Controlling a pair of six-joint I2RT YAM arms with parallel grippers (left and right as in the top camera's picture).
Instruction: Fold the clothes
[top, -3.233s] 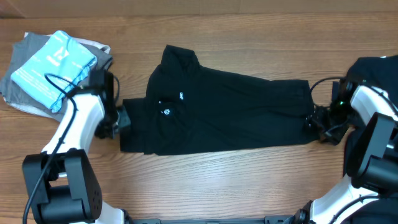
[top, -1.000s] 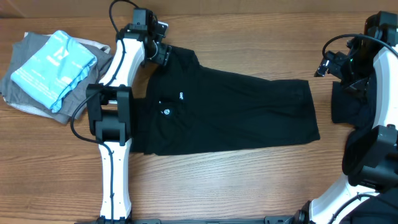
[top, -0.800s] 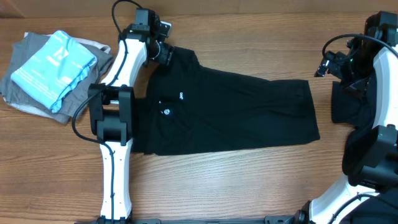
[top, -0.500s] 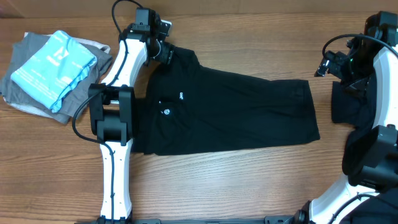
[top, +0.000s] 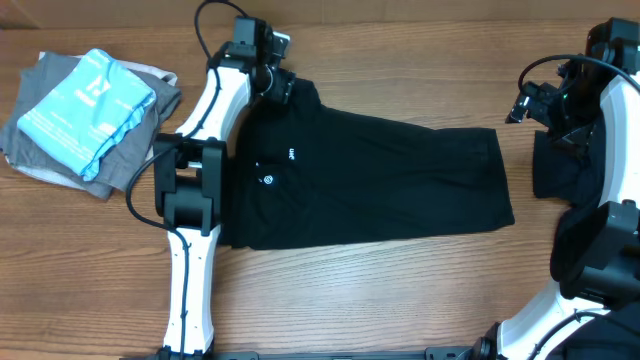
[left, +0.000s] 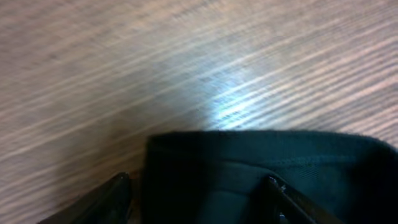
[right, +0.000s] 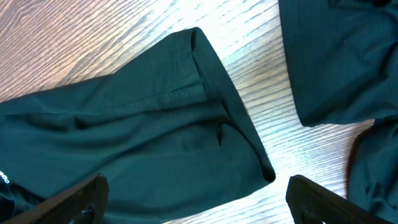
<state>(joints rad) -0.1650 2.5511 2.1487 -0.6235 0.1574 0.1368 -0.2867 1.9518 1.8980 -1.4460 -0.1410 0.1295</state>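
Observation:
One of the clothes, a black T-shirt with small white lettering, lies flat across the middle of the table. My left gripper is over its far left corner. In the left wrist view that gripper is open, and the shirt's corner lies between the fingers without being pinched. My right gripper hangs open above bare wood, past the shirt's far right corner. In the right wrist view it is open and empty, with the shirt's right end below it.
More black clothes are heaped at the right edge beside the right arm, also visible as dark cloth in the right wrist view. A grey and light-blue folded stack sits at the far left. The table is wood.
Earlier both grippers were low at the shirt's left and right ends. In the last second the left gripper slid a little rightward along the shirt's far corner. The right arm stayed still.

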